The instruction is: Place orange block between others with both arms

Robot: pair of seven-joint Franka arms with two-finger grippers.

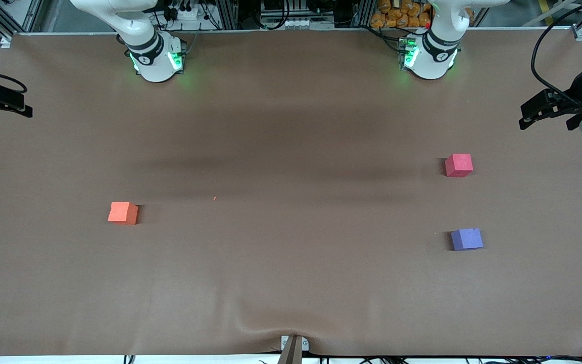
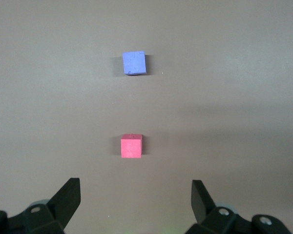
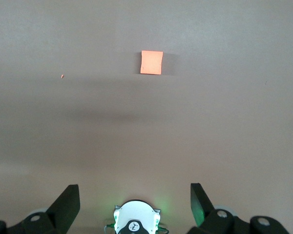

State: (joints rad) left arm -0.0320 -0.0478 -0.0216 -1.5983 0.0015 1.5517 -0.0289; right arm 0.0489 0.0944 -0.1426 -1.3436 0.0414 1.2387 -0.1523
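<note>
Front view: my left claw (image 1: 526, 119) hangs over the desk (image 1: 291, 283) edge at the left arm's end, fingers spread, holding nothing; my right claw (image 1: 20, 108) hangs over the edge at the right arm's end, only partly in shot, also empty. Orange block (image 1: 123, 213) sits alone on the desk toward the right arm's end, well apart from the other two. Red-pink cube (image 1: 458, 165) and purple cube (image 1: 467, 239) are both toward the left arm's end, purple nearer the front cam, bare desk between them. Tiny orange speck (image 1: 214, 198) lies near mid-desk. Left wrist view: my left claw (image 2: 136, 200) is wide open w/ both fingertips (image 2: 68, 197) showing, up in the air; red-pink cube (image 2: 131, 146) and purple cube (image 2: 134, 63) sit in line, apart, not touching. Right wrist view: right claw (image 3: 135, 201) spread wide, nothing in it; orange block (image 3: 151, 62) flat on the desk, speck (image 3: 62, 76) off to one side; the right arm's green-lit base (image 3: 135, 219) shows between the fingers.
</note>
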